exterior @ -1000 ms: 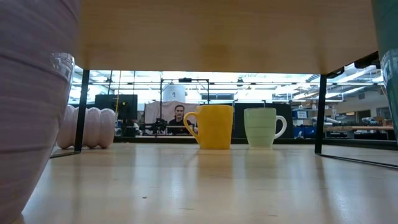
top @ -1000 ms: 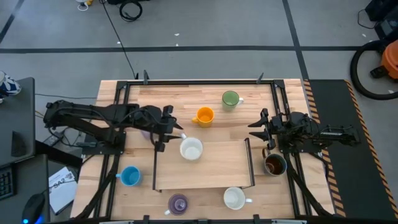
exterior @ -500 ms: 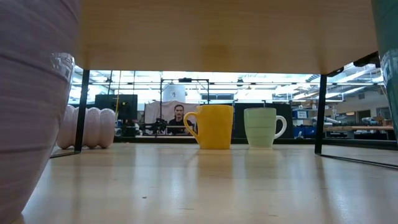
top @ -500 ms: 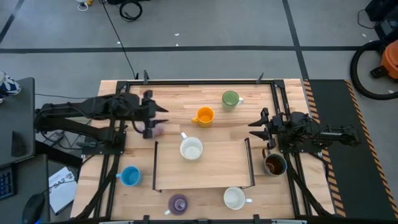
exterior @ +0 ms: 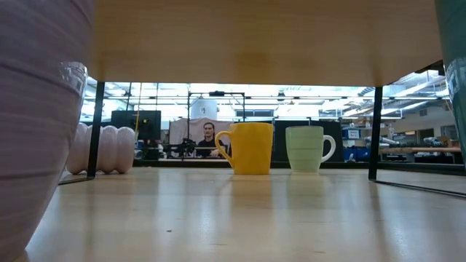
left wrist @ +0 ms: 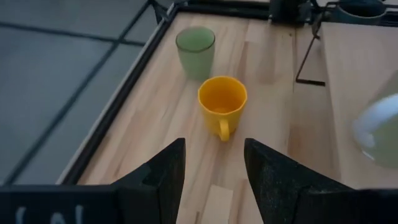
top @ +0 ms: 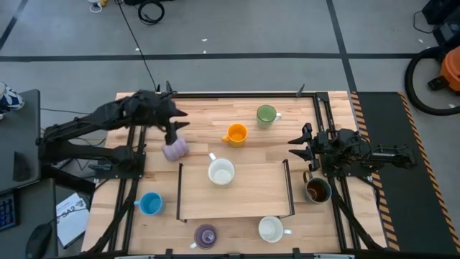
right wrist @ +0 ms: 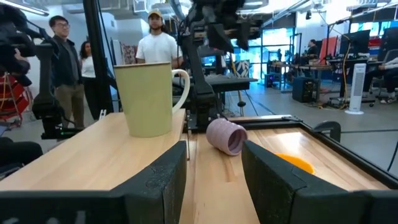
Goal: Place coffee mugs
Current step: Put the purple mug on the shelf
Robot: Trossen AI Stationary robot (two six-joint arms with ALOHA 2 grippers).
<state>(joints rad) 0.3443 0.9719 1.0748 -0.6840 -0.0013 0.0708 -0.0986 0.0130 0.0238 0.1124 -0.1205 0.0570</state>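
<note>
My left gripper (top: 177, 122) hangs open above the table's far left, holding nothing; in its wrist view the fingers frame the orange mug (left wrist: 222, 99), with the green mug (left wrist: 195, 45) beyond. A lavender mug (top: 175, 150) lies on its side on the table just nearer than that gripper. A white mug (top: 221, 173) stands upright on the far left corner of a raised wooden shelf (top: 237, 198). My right gripper (top: 298, 142) waits open at the table's right, facing the white mug (right wrist: 149, 96) and the lavender mug (right wrist: 225, 135).
On the table around the shelf stand a light blue mug (top: 149, 203), a purple mug (top: 206, 234), a second white mug (top: 271, 229) and a dark brown mug (top: 317, 190). A black metal frame (top: 237, 94) edges the table. People stand in the room beyond (right wrist: 158, 43).
My left gripper has swung away from the white mug on the shelf toward the table's left and far edge, rising a little and rolling as it went. This uncovered the lavender mug, which lies where it was. No mug has moved.
</note>
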